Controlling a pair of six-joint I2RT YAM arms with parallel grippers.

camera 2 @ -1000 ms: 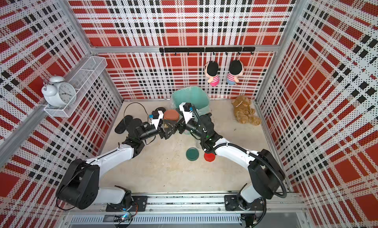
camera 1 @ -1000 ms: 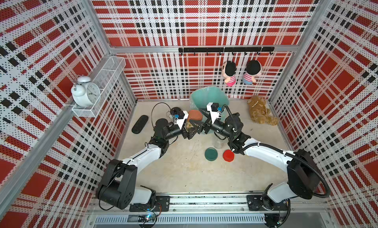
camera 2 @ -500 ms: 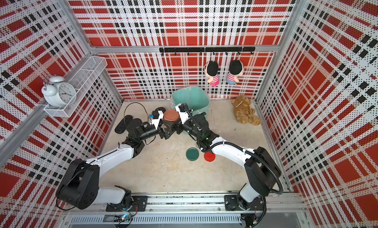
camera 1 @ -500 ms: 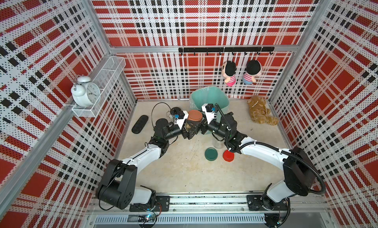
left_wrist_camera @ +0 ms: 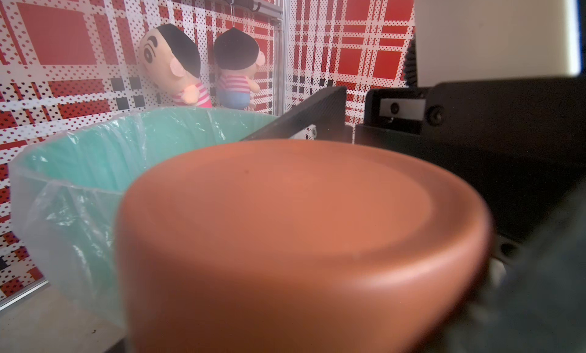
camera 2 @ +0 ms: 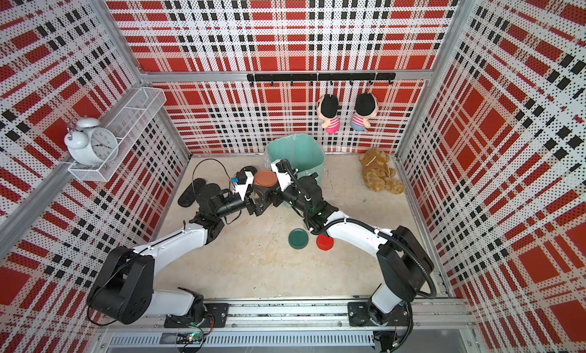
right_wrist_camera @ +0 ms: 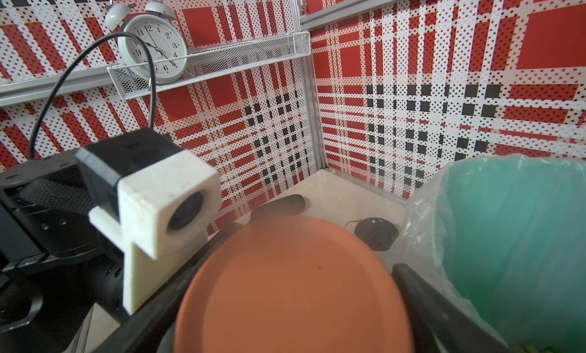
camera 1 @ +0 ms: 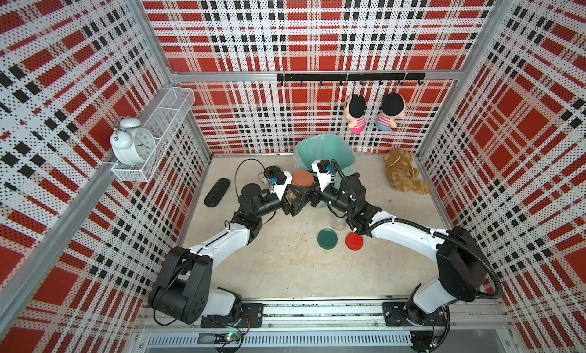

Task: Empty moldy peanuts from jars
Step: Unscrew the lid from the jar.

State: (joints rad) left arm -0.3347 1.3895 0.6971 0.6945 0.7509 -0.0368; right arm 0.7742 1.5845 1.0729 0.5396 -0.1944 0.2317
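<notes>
table (camera 1: pixel 285 272): pale, speckled
far side: teal bin (camera 1: pixel 317 148); brown plush toy (camera 1: pixel 402 174) at far right
left: black oblong object (camera 1: pixel 217 192)
right of middle: green lid (camera 1: pixel 327 238), red lid (camera 1: pixel 354 241), clear jar (camera 1: pixel 338 223) just beyond

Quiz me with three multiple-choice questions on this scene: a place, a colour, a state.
1. Where do the green lid and red lid lie? A in the bin; B on the table; C on the shelf.
2. What colour is the lid on the jar in the left gripper? A brown; B blue; C white.
3. That jar is: A open and empty; B lidded, peanuts inside; C lying on the table.
Answers: B, both rest on the table; A, it is terracotta brown; B, lid on, peanuts show through the glass.
</notes>
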